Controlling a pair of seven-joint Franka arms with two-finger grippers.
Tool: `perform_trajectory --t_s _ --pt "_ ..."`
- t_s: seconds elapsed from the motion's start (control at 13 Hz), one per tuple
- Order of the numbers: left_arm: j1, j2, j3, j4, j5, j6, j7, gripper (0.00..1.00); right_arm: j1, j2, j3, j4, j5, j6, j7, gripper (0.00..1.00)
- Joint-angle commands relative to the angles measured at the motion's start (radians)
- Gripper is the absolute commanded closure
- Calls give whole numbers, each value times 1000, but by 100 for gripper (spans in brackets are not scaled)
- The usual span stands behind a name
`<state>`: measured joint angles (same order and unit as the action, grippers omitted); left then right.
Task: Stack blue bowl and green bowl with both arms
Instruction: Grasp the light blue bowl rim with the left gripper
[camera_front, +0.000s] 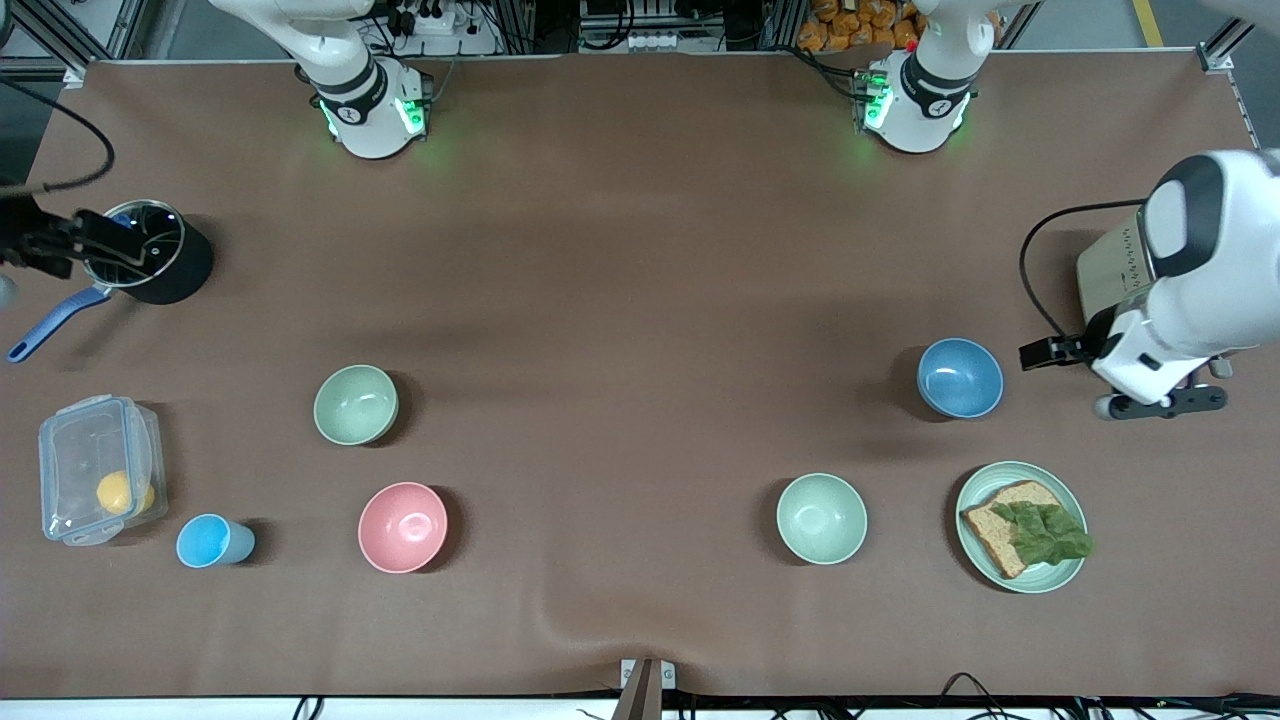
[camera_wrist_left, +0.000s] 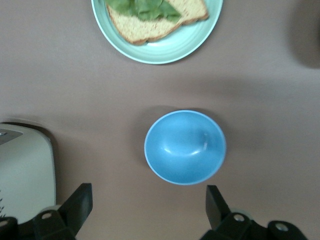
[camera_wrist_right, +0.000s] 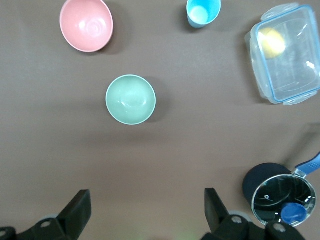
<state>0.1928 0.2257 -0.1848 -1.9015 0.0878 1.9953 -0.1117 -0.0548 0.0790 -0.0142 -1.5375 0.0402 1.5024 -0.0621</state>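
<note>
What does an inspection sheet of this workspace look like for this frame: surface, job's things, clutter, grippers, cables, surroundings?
Surface: brown cloth-covered table, slightly rippled at the camera edge.
Job's things: round matte blue bowl upright, apart from two pale mint-green bowls, one beside the sandwich plate, one beside the pink bowl.
Clutter: pink bowl; light-blue cup; clear lidded box holding a yellow item; pale green plate with bread and lettuce; black saucepan; toaster.
Grippers: left gripper open, empty, above table beside blue bowl; right gripper open, empty.
Cables: black cord at toaster.
Surroundings: aluminium frame.
</note>
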Motion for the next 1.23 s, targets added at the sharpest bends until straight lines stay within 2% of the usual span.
perform_trajectory --t_s 0.0,0.15,0.38,0.62,0.69,0.77,1.0,1.15 --pt "37 64 -8 -50 40 86 9 0 18 158 3 10 13 77 -10 0" --pt "56 115 -7 -99 43 198 9 0 49 241 3 -16 17 163 -2 0" --pt "56 184 -7 -100 43 250 0 0 59 382 2 -125 1 394 -11 0" --pt "56 216 -5 -100 43 275 -2 0 76 401 2 -248 -9 551 -16 0" --pt "56 218 -5 -100 43 275 -3 7 85 401 2 -288 -14 609 -16 0" --pt "56 222 -5 -100 44 275 -3 18 90 403 2 -321 -17 660 -16 0" --pt "54 230 -5 -100 44 275 -3 64 110 429 0 -371 -17 726 -16 0" --pt "51 236 -5 -100 44 275 -5 78 122 439 -1 -409 -32 784 -16 0"
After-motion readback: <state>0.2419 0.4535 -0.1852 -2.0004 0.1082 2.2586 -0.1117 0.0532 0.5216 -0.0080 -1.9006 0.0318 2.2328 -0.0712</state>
